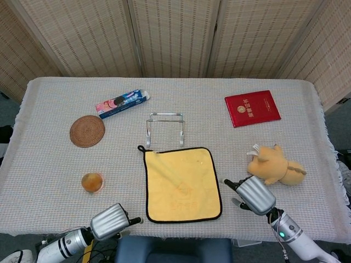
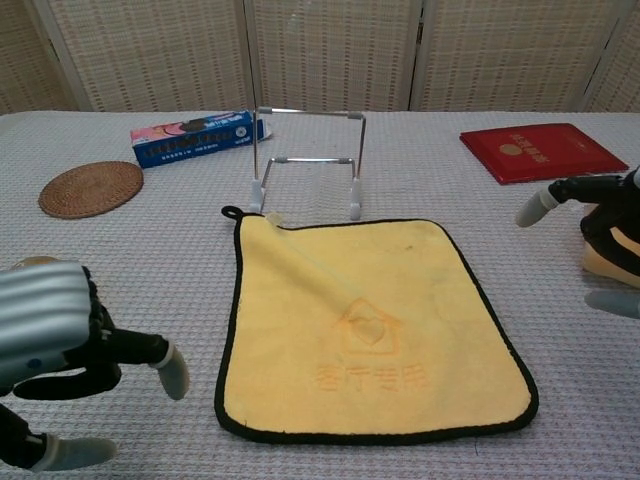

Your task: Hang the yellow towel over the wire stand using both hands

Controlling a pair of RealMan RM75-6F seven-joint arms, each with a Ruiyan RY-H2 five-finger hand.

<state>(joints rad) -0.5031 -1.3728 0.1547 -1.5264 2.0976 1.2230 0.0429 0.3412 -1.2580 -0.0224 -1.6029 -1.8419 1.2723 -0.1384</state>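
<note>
The yellow towel (image 1: 182, 183) (image 2: 368, 322) with black trim lies flat in the middle of the table, a small loop at its far left corner. Just behind it the wire stand (image 1: 164, 126) (image 2: 307, 168) stands upright and bare. My left hand (image 1: 111, 221) (image 2: 55, 345) hovers at the table's front edge, left of the towel's near left corner, fingers apart and holding nothing. My right hand (image 1: 251, 194) (image 2: 598, 232) is beside the towel's right edge, fingers spread and empty.
An orange jelly cup (image 1: 92, 181), a woven coaster (image 1: 87, 131) and a blue snack box (image 1: 123, 103) lie to the left. A red booklet (image 1: 252, 108) sits at the back right. A tan plush toy (image 1: 274, 165) lies right of the towel, just behind my right hand.
</note>
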